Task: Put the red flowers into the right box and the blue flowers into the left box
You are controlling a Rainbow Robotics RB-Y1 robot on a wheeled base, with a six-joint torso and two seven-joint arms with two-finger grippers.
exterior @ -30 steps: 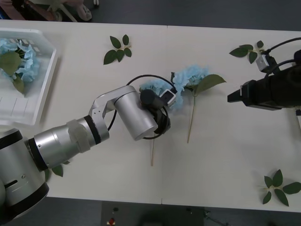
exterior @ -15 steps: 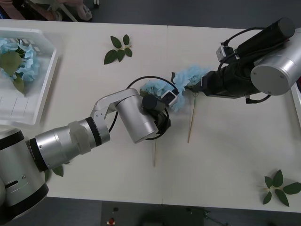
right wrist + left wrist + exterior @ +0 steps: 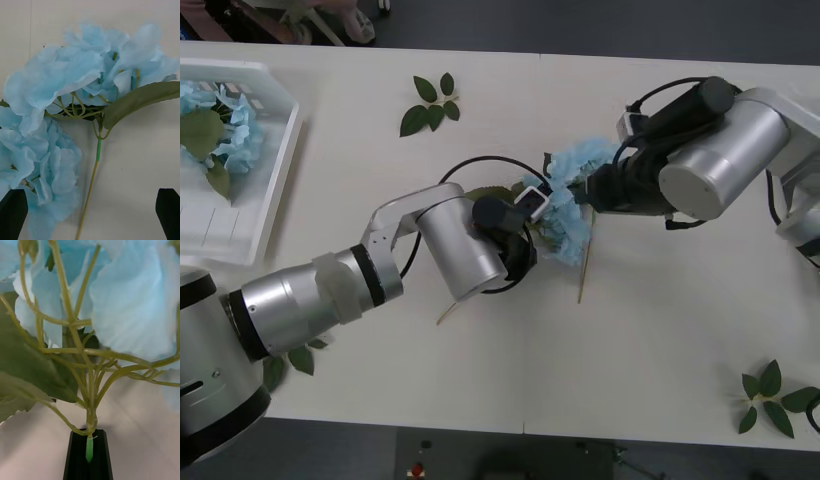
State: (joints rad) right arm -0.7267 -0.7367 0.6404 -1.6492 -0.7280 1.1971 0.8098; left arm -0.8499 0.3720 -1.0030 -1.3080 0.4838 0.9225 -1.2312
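Two blue flowers lie together at the table's middle. My left gripper (image 3: pixel 534 238) (image 3: pixel 89 435) is shut on the green stem (image 3: pixel 89 448) of one blue flower (image 3: pixel 566 238), just under its head; the stem's end (image 3: pixel 446 314) points toward the near left. My right gripper (image 3: pixel 581 192) (image 3: pixel 92 192) is open, low over the second blue flower (image 3: pixel 585 160) (image 3: pixel 75 75), whose stem (image 3: pixel 584 268) rests on the table. The left box (image 3: pixel 268 205) at the far left holds more blue flowers (image 3: pixel 222 120). The red flowers and the right box are out of view.
Loose green leaf sprigs lie at the back middle (image 3: pixel 430 103), near right (image 3: pixel 774 400) and near left (image 3: pixel 290 362). The two arms nearly meet over the centre of the white table (image 3: pixel 650 340).
My right arm has swung in from the right edge to the second blue flower. My left gripper has turned its flower, swinging the stem's end to the left.
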